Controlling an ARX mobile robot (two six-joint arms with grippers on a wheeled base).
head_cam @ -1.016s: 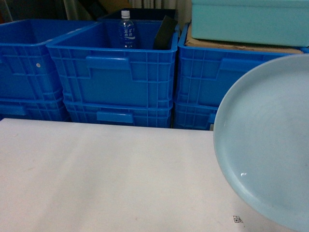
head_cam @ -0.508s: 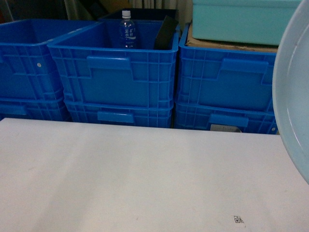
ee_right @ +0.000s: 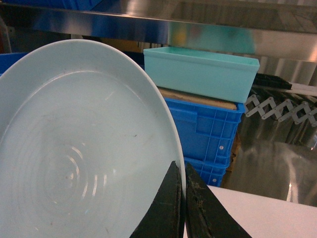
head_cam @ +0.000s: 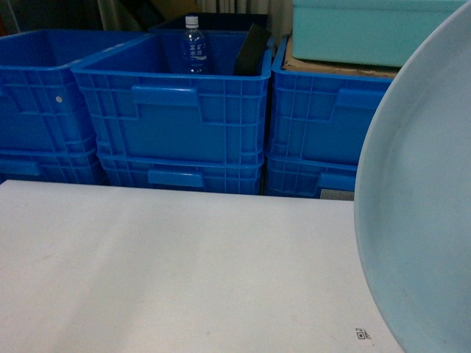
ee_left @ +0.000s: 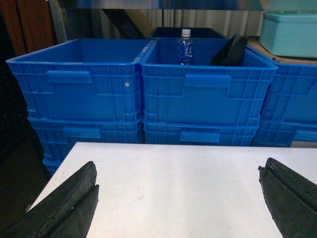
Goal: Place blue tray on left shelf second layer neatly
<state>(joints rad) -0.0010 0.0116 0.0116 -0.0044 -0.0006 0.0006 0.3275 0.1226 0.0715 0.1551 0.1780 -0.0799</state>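
The blue tray (head_cam: 419, 198) is a pale, glossy round dish held tilted up on edge above the right side of the white table (head_cam: 169, 272). It fills the left of the right wrist view (ee_right: 74, 148). My right gripper (ee_right: 181, 166) is shut on the tray's rim, one finger on each face. In the left wrist view my left gripper (ee_left: 177, 168) hangs open over the table, nothing between its fingers. A shiny steel shelf rail (ee_right: 198, 34) runs overhead; I cannot tell which layer it is. Neither gripper shows in the head view.
Stacked deep-blue crates (head_cam: 173, 103) stand in a row behind the table's far edge. One holds a water bottle (head_cam: 193, 45) and a black object. A teal tub (head_cam: 360, 29) rests on cardboard atop the right crates. Mirror-like steel panels (ee_right: 277, 163) stand at right.
The tray swung right, almost out of the head view, then came back left. It now stands higher, more upright and larger in view.
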